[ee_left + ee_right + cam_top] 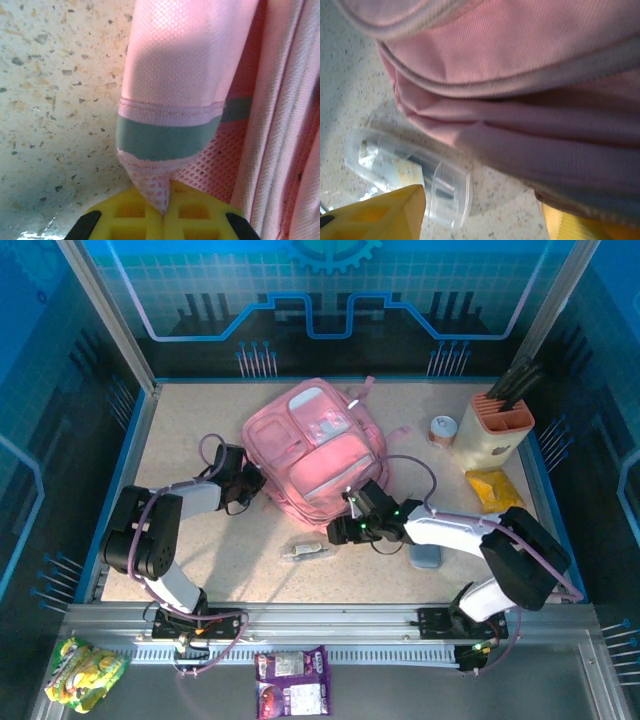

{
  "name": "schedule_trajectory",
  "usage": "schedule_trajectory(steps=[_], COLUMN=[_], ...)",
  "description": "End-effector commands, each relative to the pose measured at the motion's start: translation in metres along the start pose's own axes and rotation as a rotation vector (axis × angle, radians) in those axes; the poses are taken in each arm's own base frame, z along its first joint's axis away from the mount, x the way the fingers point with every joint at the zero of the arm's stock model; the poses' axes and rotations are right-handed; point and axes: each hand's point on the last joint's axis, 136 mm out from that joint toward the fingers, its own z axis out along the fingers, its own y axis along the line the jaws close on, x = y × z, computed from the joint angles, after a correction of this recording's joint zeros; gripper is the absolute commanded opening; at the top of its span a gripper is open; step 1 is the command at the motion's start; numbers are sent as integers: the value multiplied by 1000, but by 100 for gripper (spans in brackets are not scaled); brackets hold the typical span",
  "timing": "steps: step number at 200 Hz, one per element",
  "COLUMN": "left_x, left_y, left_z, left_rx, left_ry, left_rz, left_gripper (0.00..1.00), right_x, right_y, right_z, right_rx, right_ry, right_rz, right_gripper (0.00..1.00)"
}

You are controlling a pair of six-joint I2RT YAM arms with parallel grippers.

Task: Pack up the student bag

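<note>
Student bag (315,445) flat, long axis near-far, top far.

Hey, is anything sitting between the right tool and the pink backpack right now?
Partly. In the right wrist view a clear plastic case lies beside the edge of the student bag, just ahead of one finger of the open right tool. The other side looks unobstructed.

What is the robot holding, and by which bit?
Left gripper pinches the student bag by a mesh corner on its side; right gripper is open, empty.
</note>
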Motion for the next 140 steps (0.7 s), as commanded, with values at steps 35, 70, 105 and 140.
schedule_trajectory(steps=[35, 70, 105, 140], left_x=[12, 40, 61, 69], left_y=[13, -1, -24, -34], left_z=[-31, -37, -39, -41], left_rx=[10, 68, 86, 99], left_ry=[-11, 6, 29, 52], left_rz=[-17, -49, -91, -172], left_gripper=[0, 0, 0, 0], right_x=[-116, -161, -139, -85], right_y=[-21, -14, -20, -17], right_z=[17, 27, -4, -17], right_rx=[51, 40, 108, 168], right_ry=[-189, -185, -188, -102], right_rz=[-21, -74, -96, -158], right_gripper=[72, 76, 80, 82])
